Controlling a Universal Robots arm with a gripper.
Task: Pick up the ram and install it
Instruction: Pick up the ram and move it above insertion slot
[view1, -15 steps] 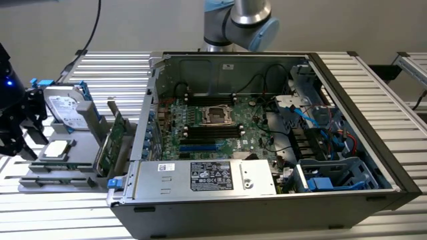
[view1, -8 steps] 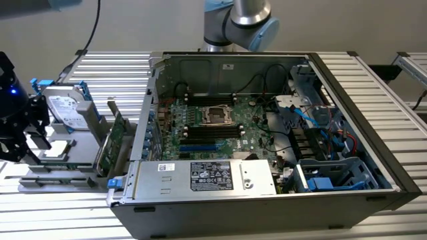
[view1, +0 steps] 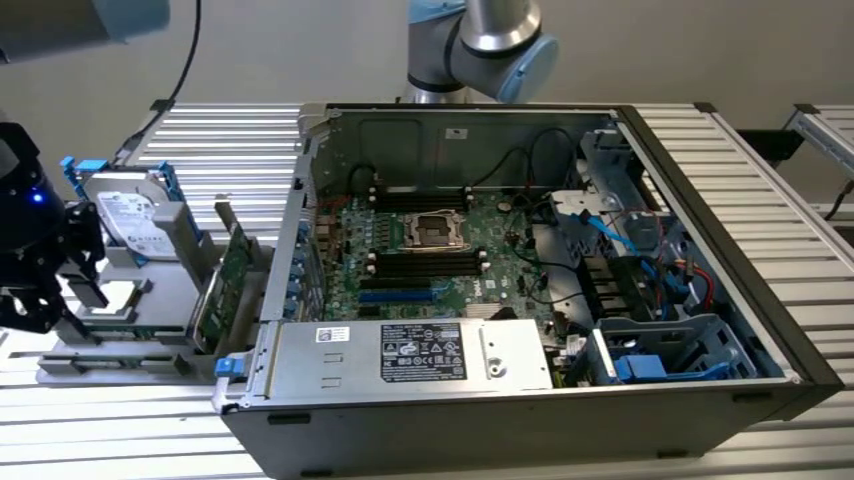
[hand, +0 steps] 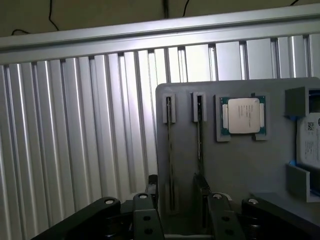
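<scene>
Two slim ram sticks stand on edge in slots of a grey fixture plate (hand: 240, 170). One stick (hand: 170, 155) lies in line with the gap between my fingers. The other stick (hand: 200, 135) runs down toward one fingertip (hand: 203, 186). My gripper (hand: 178, 205) is open and hovers at the plate's near edge with nothing clamped. In the exterior view the gripper (view1: 60, 295) hangs over the fixture (view1: 114, 350) at the exterior view's left. The open computer case (view1: 694, 250) shows the motherboard with its long black memory slots (view1: 420, 263).
A processor chip (hand: 243, 116) sits in a pocket of the plate beside the sticks, and a hard drive (hand: 311, 142) beyond it. A green expansion card (view1: 234, 275) stands upright between the fixture and the case. The power supply (view1: 414, 352) fills the case's near side. Ribbed aluminium table (hand: 75, 140) lies all around.
</scene>
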